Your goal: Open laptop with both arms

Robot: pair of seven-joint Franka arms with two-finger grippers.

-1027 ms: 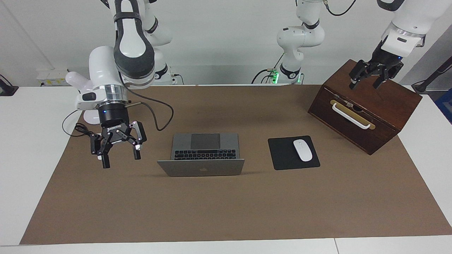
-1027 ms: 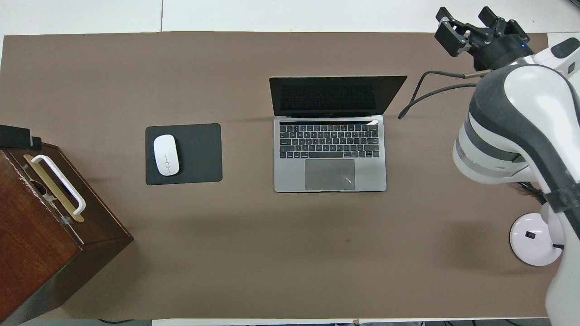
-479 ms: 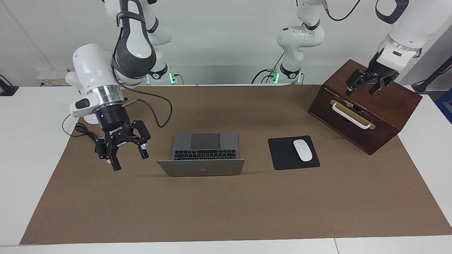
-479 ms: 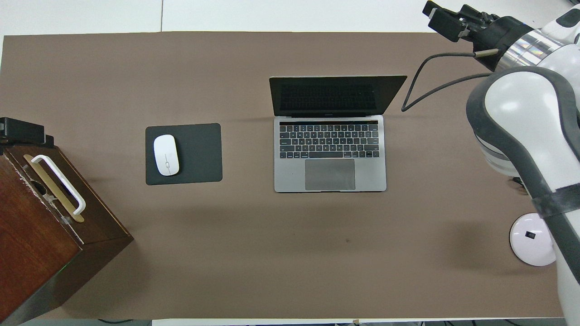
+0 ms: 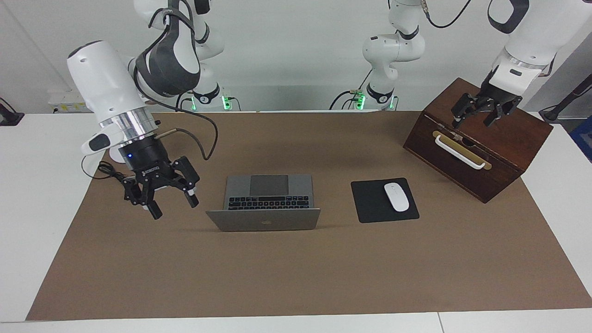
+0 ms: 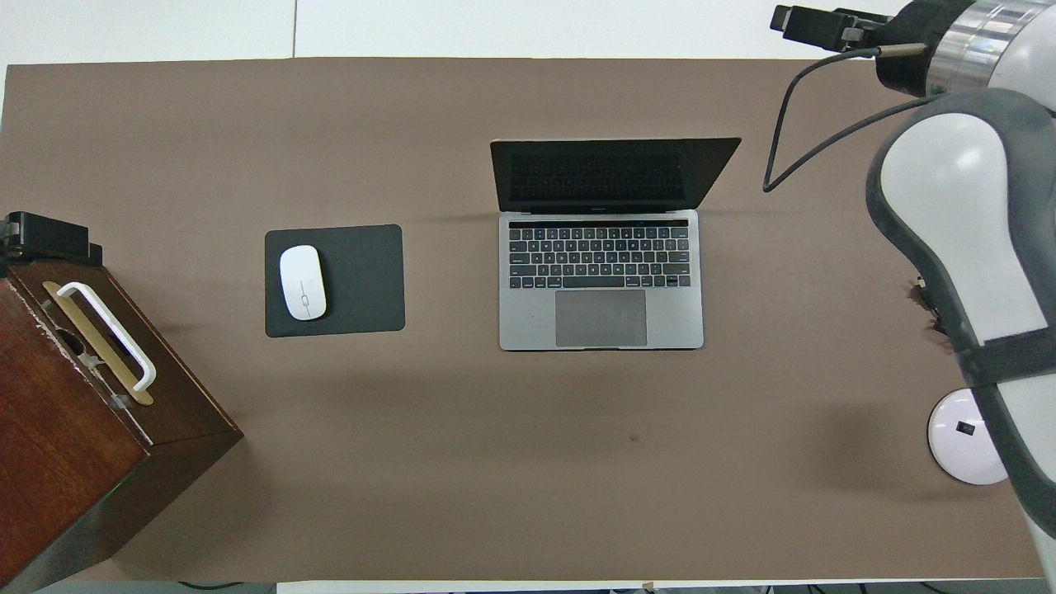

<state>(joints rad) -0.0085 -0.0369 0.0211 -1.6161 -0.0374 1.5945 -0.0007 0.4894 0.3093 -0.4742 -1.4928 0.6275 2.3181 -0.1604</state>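
Thin silver-grey aluminium laptop (image 5: 264,203) stands open near the middle of the brown paper table cover (image 5: 296,273), lid raised roughly upright with the dark logo on its back toward the facing camera. The overhead view shows the black screen, unlit, black keys and a large grey trackpad on the deck; the deck lies flat on the cover and square to its edges. Neither gripper touches it. Beside the laptop, toward the left arm's end of the table, lies a square black mouse pad (image 5: 384,200) with a white oval mouse (image 5: 396,197) resting on it, set toward the pad's edge away from the laptop. Dark brown wooden box (image 5: 478,138) sits at the left arm's end, turned at an angle to the cover's edges, with a white bar handle (image 5: 459,151) on a brass-coloured plate on its front face; it is closed and its contents cannot be seen. Left gripper (image 5: 477,115) hangs over the top of the box, fingers spread, holding nothing. Right gripper (image 5: 175,207) hovers over the cover beside the laptop at the right arm's end, tilted, fingers spread apart and empty. A round white disc (image 6: 967,437) lies on the cover near the right arm's base.
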